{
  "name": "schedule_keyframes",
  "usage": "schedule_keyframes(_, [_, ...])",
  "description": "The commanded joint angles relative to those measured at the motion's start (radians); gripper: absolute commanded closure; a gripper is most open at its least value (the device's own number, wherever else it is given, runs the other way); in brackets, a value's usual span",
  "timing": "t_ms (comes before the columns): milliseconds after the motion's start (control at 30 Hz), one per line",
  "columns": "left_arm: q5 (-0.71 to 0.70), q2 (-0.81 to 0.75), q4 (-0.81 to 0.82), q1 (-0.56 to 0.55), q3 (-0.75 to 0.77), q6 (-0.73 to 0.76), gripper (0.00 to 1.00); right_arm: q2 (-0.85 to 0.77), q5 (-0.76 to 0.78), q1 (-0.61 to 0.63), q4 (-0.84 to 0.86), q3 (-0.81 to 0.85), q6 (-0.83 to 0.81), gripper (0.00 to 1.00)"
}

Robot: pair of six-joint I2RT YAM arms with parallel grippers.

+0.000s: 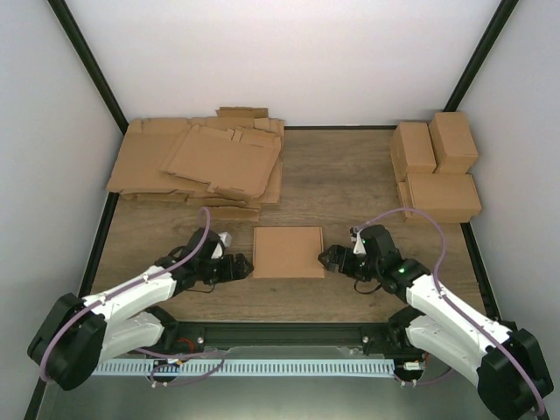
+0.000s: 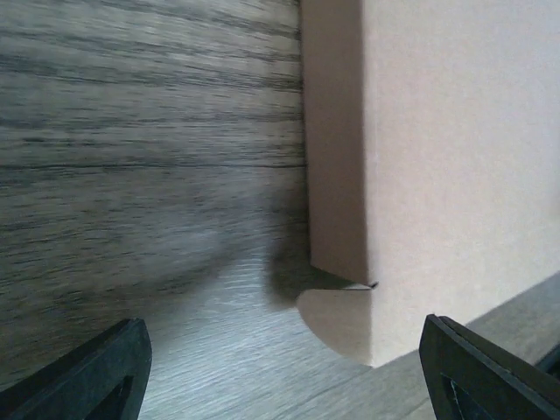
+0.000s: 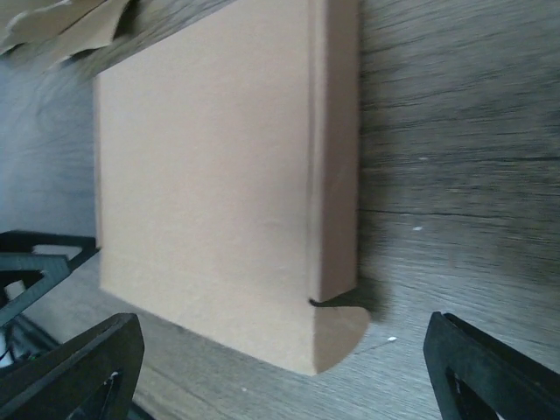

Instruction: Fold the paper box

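Observation:
The paper box [image 1: 288, 252] lies flat and closed at the middle of the table, a plain brown square from above. My left gripper [image 1: 242, 267] is open just off its left edge, near the front corner. In the left wrist view the box [image 2: 455, 175] shows a side wall and a rounded tab sticking out at the near corner, between my open fingers [image 2: 96, 376]. My right gripper [image 1: 328, 257] is open just off the box's right edge. In the right wrist view the box [image 3: 210, 175] shows the same kind of rounded tab at its near corner. Neither gripper holds anything.
A pile of wide flat cardboard sheets [image 1: 201, 162] with notched edges lies at the back left. Three folded brown boxes [image 1: 437, 171] are grouped at the back right. A black frame rail [image 1: 289, 334] runs along the table's front edge.

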Motion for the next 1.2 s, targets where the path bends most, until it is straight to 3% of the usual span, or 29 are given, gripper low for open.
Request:
schedule_keyframes(0, [0.098, -0.027, 0.155, -0.003, -0.021, -0.019, 0.13, -0.015, -0.136, 0.006, 0.089, -0.025, -0.056, 0.10])
schedule_keyframes(67, [0.100, -0.034, 0.173, -0.003, -0.030, -0.015, 0.14, -0.005, -0.161, 0.005, 0.101, -0.030, -0.071, 0.10])
schedule_keyframes(267, [0.150, 0.043, 0.240, -0.005, -0.038, -0.027, 0.29, 0.076, -0.241, 0.006, 0.153, -0.035, -0.108, 0.13])
schedule_keyframes(400, [0.148, 0.084, 0.250, -0.004, -0.024, -0.013, 0.30, 0.137, -0.228, 0.006, 0.160, -0.007, -0.134, 0.15])
schedule_keyframes(600, [0.075, 0.116, 0.194, -0.003, 0.057, 0.002, 0.32, 0.174, -0.031, 0.006, 0.100, 0.049, -0.128, 0.12])
schedule_keyframes(867, [0.201, 0.240, 0.298, -0.005, 0.070, -0.029, 0.38, 0.262, -0.101, 0.006, 0.187, 0.049, -0.139, 0.18])
schedule_keyframes(1167, [0.226, 0.282, 0.304, -0.018, 0.083, -0.042, 0.39, 0.325, -0.187, 0.006, 0.241, 0.055, -0.156, 0.26])
